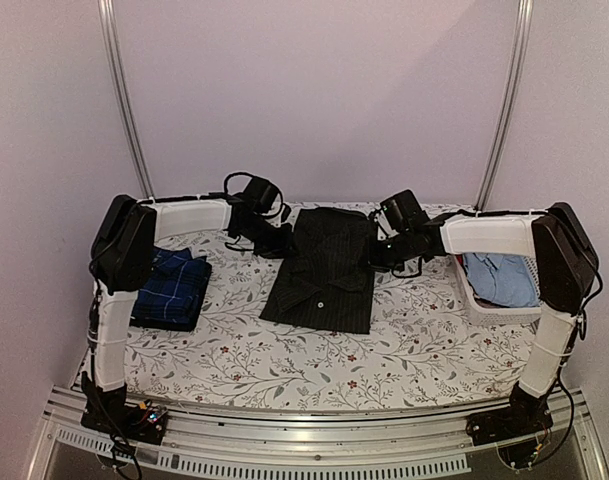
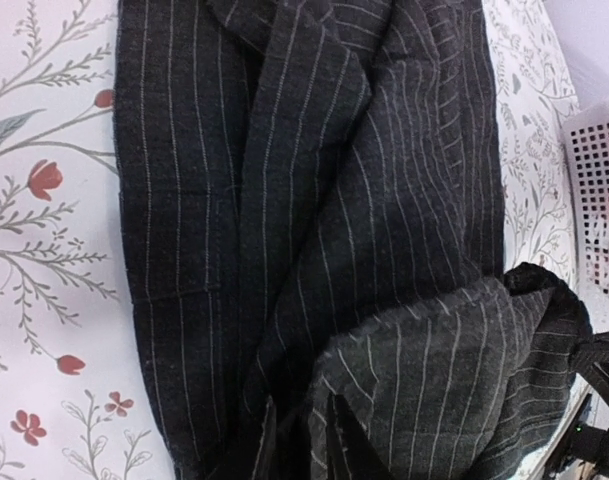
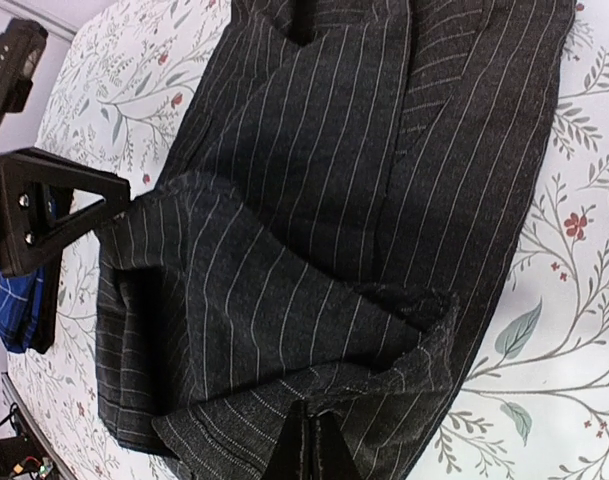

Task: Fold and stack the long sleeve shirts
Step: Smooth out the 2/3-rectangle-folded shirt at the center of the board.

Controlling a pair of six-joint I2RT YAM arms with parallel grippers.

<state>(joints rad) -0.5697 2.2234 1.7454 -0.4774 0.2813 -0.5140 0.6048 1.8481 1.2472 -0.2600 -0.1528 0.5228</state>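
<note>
Two grippers sit at either side of the black pinstriped shirt (image 1: pixel 322 268), central on the table (image 1: pixel 414 350) — right gripper (image 3: pixel 309 445) pinched tight on a fold, left gripper (image 2: pixel 302 445) seemingly nipping another; soft, limp cloth, best taken by hem corners

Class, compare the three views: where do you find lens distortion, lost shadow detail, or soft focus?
Top external: the frame poles curve, and the black pinstriped shirt nearly loses its stripes in soft, even light. Left wrist: stripes crisp, the left hand dark and soft. Right wrist: likewise, the right hand a black silhouette.
</note>
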